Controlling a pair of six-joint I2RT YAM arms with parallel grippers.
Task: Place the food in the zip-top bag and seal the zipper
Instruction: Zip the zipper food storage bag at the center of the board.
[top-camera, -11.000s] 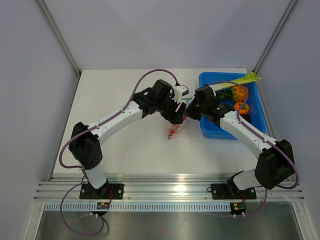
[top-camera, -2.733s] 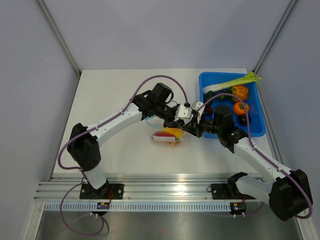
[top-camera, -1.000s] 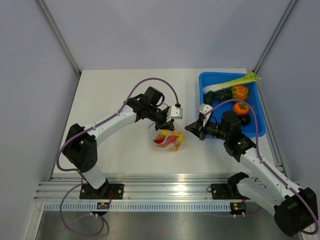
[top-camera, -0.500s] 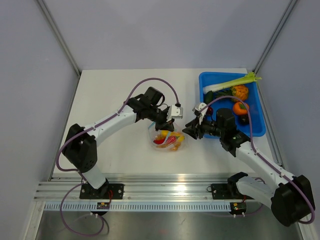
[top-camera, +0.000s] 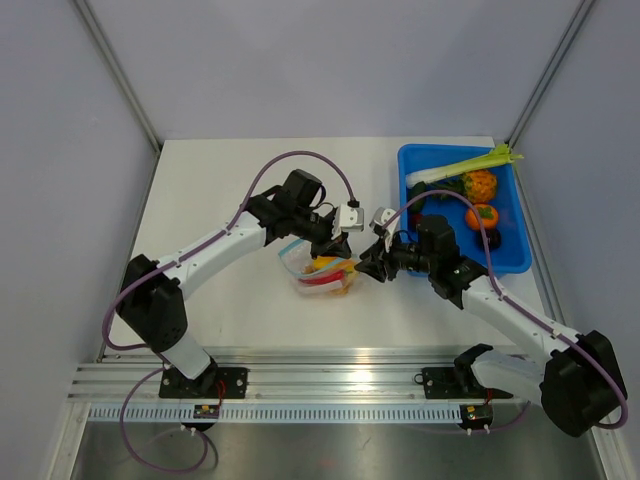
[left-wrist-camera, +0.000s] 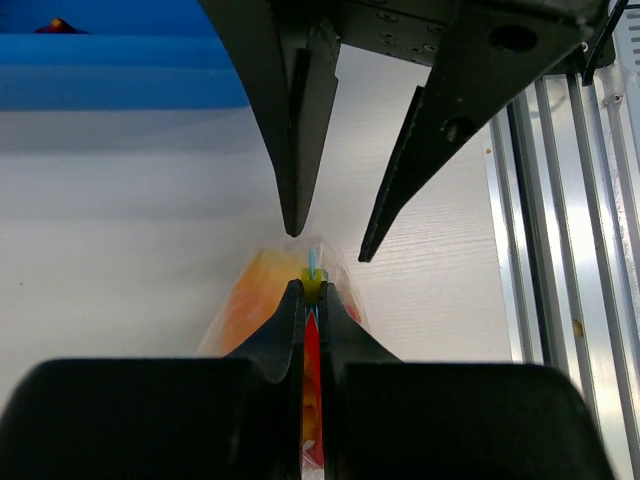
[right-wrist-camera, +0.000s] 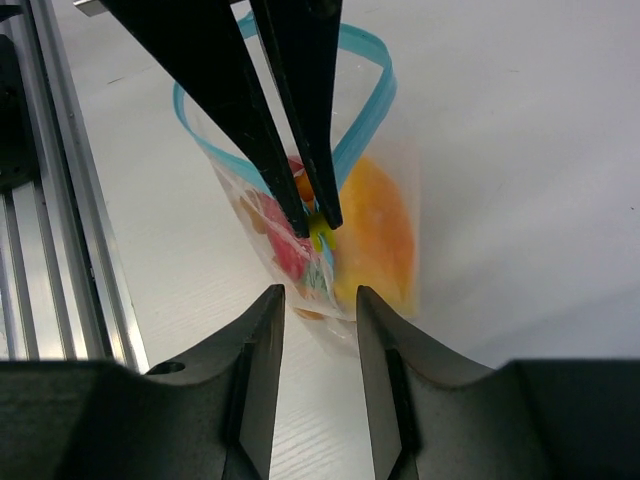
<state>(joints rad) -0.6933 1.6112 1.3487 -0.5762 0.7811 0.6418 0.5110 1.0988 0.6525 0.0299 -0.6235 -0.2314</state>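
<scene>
The zip-top bag (top-camera: 312, 280) hangs just above the table centre, clear, with the food (right-wrist-camera: 375, 230) inside: an orange lump and red pieces (right-wrist-camera: 285, 245). My left gripper (left-wrist-camera: 311, 290) is shut on one end of the zipper (right-wrist-camera: 360, 120). The rest of that blue strip gapes in an open loop. My right gripper (right-wrist-camera: 318, 298) stands open, its tips just short of the bag's near lower corner, touching nothing. From above, the left gripper (top-camera: 338, 258) and right gripper (top-camera: 363, 268) face each other across the bag's right end.
A blue tray (top-camera: 402, 160) at the back right holds a leek stalk (top-camera: 462, 170), a round orange fruit (top-camera: 482, 215) and other toy produce. An aluminium rail (top-camera: 340, 380) runs along the near table edge.
My right gripper has opened and moved left, up to the bag. The left gripper has taken hold and swung the bag slightly left, turning it edge-on.
</scene>
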